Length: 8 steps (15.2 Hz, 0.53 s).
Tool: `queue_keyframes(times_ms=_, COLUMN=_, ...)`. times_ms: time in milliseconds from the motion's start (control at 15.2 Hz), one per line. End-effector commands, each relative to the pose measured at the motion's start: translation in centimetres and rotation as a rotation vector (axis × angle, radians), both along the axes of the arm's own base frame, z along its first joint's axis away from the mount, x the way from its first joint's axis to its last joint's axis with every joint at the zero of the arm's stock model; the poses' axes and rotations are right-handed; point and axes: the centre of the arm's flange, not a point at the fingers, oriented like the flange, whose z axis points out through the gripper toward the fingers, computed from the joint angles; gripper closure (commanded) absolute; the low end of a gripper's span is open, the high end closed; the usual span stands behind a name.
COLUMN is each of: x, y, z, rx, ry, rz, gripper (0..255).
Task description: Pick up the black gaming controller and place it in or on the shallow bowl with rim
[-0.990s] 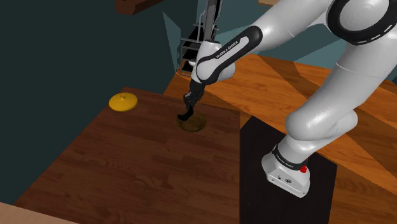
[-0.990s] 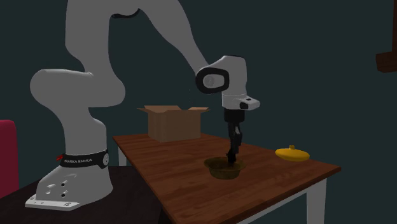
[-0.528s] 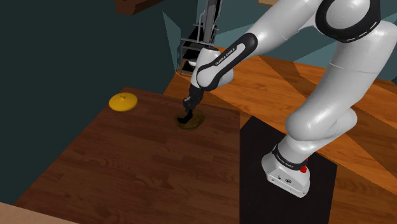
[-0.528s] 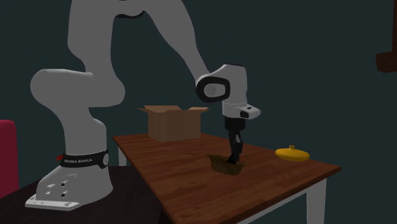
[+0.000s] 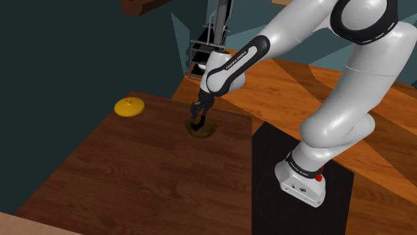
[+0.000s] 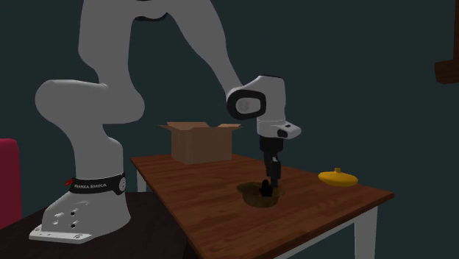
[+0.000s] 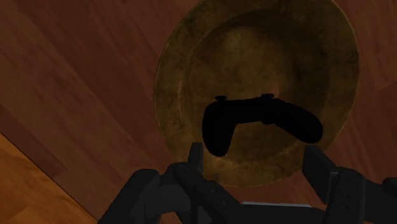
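The black gaming controller (image 7: 254,118) lies inside the shallow brown rimmed bowl (image 7: 184,57), just beyond my fingertips. My gripper (image 7: 254,162) is open, its fingers (image 7: 194,159) standing apart on either side of the controller without clasping it. In the shoulder view the gripper (image 5: 197,122) hangs straight over the bowl (image 5: 208,131), which sits on the dark wooden table near its far edge. In the second exterior view the gripper (image 6: 269,184) reaches down into the bowl (image 6: 251,196).
A yellow disc-shaped object (image 5: 129,107) lies on the table toward the shoulder view's left. An open cardboard box (image 6: 200,141) stands at the table's back in the second exterior view. The black stand top (image 5: 281,193) borders the table beside the arm's base.
The fingers have spread apart and let go of the controller, which now rests in the bowl. The bowl, tipped half a second ago, sits flat again.
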Motion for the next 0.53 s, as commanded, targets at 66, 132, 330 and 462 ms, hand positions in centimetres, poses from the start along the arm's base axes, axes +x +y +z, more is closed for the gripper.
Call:
queue_keyframes(times_ms=66, x=0.0, y=0.1, z=-0.1, rx=0.0, ry=0.001, rz=0.001, gripper=0)
queue_keyframes(times_ms=132, x=0.0, y=0.0, z=-0.1, rx=0.0, ry=0.001, rz=0.001, gripper=0)
queue_keyframes(times_ms=330, x=-0.3, y=-0.4, z=2.6, rx=0.0, ry=0.002, rz=0.001, gripper=0)
queue_keyframes(times_ms=462, x=-0.5, y=-0.9, z=4.9, rx=0.0, ry=0.002, rz=0.001, gripper=0)
